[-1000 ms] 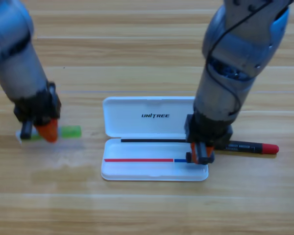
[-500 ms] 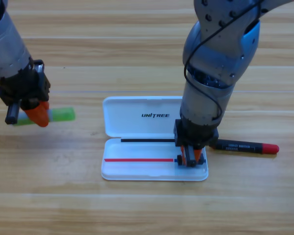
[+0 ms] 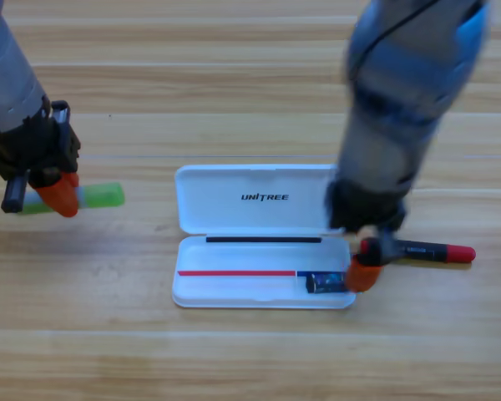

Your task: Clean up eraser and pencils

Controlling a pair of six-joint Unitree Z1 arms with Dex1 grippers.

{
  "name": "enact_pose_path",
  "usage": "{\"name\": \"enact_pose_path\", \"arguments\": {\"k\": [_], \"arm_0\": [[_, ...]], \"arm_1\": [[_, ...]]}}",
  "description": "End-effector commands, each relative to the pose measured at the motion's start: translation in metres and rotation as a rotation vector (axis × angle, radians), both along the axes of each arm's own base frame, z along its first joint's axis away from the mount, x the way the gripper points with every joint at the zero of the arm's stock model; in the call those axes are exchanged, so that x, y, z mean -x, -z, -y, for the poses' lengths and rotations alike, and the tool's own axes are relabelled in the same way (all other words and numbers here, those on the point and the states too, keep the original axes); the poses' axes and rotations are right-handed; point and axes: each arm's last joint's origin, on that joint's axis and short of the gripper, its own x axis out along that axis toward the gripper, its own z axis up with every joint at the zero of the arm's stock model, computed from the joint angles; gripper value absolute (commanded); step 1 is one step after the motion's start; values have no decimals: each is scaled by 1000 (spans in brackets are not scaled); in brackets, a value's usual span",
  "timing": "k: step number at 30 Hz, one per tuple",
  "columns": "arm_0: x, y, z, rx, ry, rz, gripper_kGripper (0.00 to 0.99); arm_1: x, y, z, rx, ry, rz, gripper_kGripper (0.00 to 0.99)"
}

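Eraser (image 3: 324, 282) lies in case (image 3: 255, 200); right gripper (image 3: 366, 269) beside it, empty, jaw gap unclear. Left gripper (image 3: 57, 192) grips green pencil (image 3: 100, 196); next: carry to case.

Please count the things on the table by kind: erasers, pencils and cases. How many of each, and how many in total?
Erasers: 1, the eraser lying in the white case's lower half.
Pencils: 2, the green pencil at the left gripper, and the black-and-red pencil on the table beside the right gripper.
Cases: 1, the open white case.
Total: 4.
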Motion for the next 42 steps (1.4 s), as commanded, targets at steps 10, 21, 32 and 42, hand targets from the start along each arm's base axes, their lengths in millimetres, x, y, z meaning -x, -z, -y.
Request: {"name": "enact_pose_path", "arguments": {"k": [10,21,32,42], "arm_0": [[13,23,107,-18,164,-35,0],[11,65,156,-47,200,-97,0],[6,82,169,-42,193,-139,0],[7,84,182,-36,192,-159,0]], "arm_1": [[-69,34,106,47,138,-41,983],[-99,86,89,90,100,-103,920],[-98,103,81,94,46,-154,808],[-85,106,75,106,10,-222,0]]}}
